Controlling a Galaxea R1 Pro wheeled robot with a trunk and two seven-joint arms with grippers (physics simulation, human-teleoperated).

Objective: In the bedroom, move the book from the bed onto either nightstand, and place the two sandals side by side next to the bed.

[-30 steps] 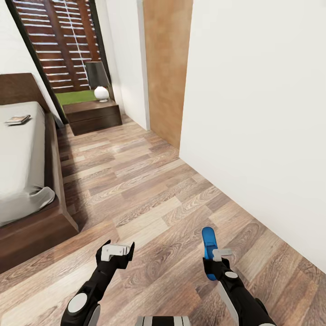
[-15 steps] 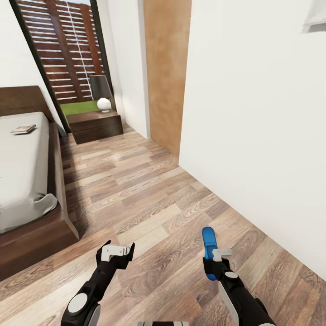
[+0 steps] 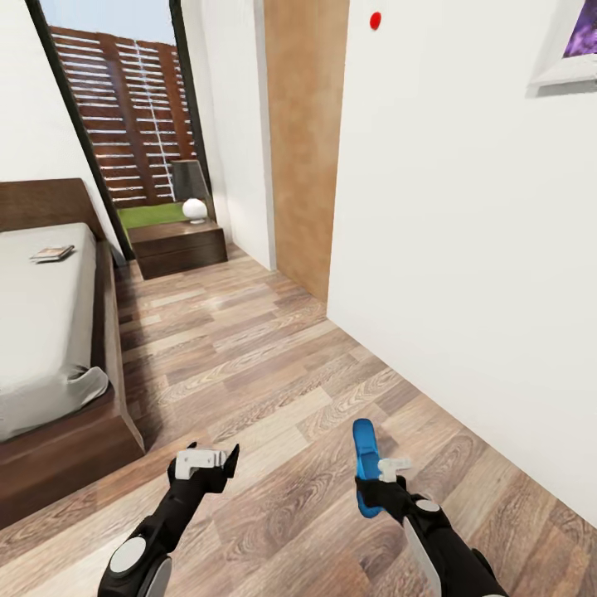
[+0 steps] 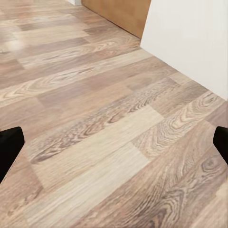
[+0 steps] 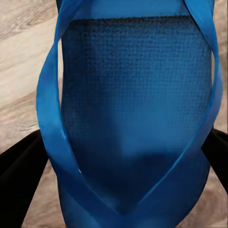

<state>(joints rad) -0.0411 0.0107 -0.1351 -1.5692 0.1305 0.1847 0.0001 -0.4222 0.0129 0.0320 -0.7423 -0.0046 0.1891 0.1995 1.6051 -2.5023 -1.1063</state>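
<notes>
While we are rolling through the bedroom, we are taking the bed point(image 3: 50, 332) as our landmark for every place below.

Head view, bed: we are seeing its off-white mattress and dark wooden base, cut off at the picture's left edge.
Head view, book point(image 3: 51, 253): it is lying flat on the mattress near the headboard end, too small for us to read its cover.
Head view, nightstand point(image 3: 178, 246): it is standing just beyond the bed's head end, by the tall window point(image 3: 124, 124), carrying a lamp point(image 3: 192, 189); we are judging it the book's likely destination.
Head view, right gripper point(image 3: 377, 481): it is carrying a blue sandal point(image 3: 365, 468) above the plank floor point(image 3: 265, 356), well apart from the bed's foot, presumably for setting down beside the bed.
Head view, left gripper point(image 3: 205, 461): it is hanging empty near the bed's foot corner, jaws spread wide.

Left wrist view, fingertips point(image 4: 9, 148): they are sitting at opposite edges, wide apart, with bare floor between them.

Right wrist view, sandal point(image 5: 135, 109): its blue sole and straps are sitting between the dark fingers point(image 5: 19, 175), which are clamping it.

Hidden: we are not finding the second sandal.
</notes>
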